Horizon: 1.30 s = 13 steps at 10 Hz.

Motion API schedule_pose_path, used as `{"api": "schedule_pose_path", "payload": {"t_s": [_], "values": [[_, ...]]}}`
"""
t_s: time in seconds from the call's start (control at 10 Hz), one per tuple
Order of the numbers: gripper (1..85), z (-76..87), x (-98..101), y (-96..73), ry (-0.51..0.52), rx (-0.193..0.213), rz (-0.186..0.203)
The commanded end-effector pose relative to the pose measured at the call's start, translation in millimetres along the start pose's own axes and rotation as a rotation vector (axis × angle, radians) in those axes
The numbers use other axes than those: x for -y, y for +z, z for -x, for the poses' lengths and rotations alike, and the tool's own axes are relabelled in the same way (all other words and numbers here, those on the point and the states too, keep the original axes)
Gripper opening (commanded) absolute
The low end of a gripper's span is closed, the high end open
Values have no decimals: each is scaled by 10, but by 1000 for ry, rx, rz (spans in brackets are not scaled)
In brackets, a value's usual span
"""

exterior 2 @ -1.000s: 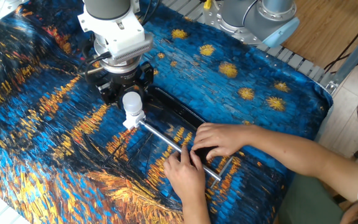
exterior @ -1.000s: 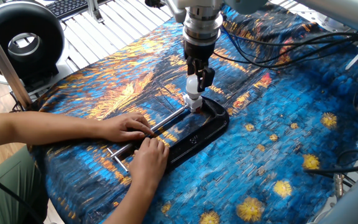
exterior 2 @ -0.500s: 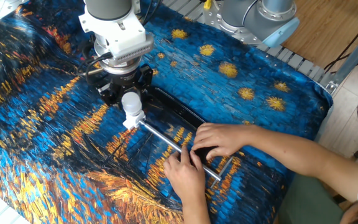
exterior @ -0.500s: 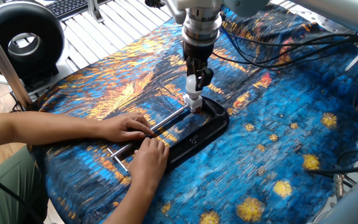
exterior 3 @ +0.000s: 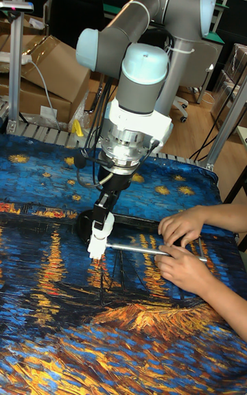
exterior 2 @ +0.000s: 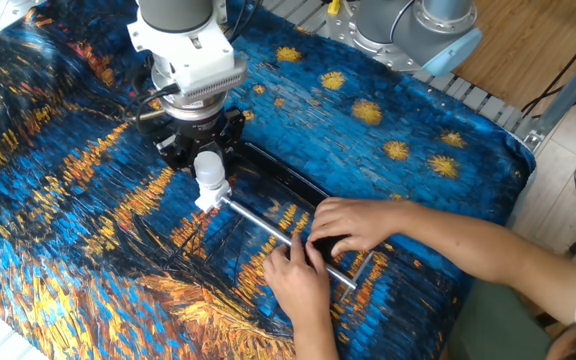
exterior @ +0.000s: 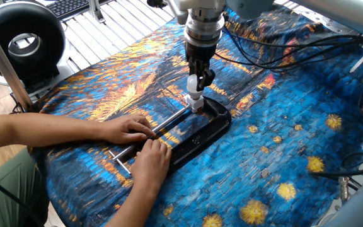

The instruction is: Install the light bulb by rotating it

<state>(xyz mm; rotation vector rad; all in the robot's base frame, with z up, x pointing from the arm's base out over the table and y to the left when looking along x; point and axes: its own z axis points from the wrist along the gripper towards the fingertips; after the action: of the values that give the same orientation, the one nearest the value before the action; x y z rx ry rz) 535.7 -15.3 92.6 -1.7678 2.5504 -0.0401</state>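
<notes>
Light bulb (exterior 2: 210, 167) stands upright, long axis vertical, directly under gripper (exterior 2: 208, 160), neck down in white socket base (exterior 2: 208, 195) at end of black C-clamp (exterior: 197, 135). We judge twist about that vertical axis comes next. Jaws pinch bulb's globe from both sides. Bulb small, frosted white, narrow-necked. To right, person's hands (exterior 2: 333, 240) steady clamp's steel screw (exterior 2: 268, 228).

The robot's hand (exterior: 197, 80) points straight down and holds the little white light bulb (exterior: 195, 84) over the black clamp (exterior: 197, 139). Two person's hands (exterior: 140, 146) press the clamp down.
</notes>
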Motion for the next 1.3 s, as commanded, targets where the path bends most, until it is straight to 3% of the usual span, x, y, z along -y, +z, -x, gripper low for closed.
{"api": "schedule_pose_path", "payload": {"t_s": [0.0, 0.7, 1.2], "values": [[453, 31, 31, -8, 57, 15, -10], [390, -15, 93, 25, 343, 16, -31], [337, -43, 100, 17, 658, 14, -31]]}}
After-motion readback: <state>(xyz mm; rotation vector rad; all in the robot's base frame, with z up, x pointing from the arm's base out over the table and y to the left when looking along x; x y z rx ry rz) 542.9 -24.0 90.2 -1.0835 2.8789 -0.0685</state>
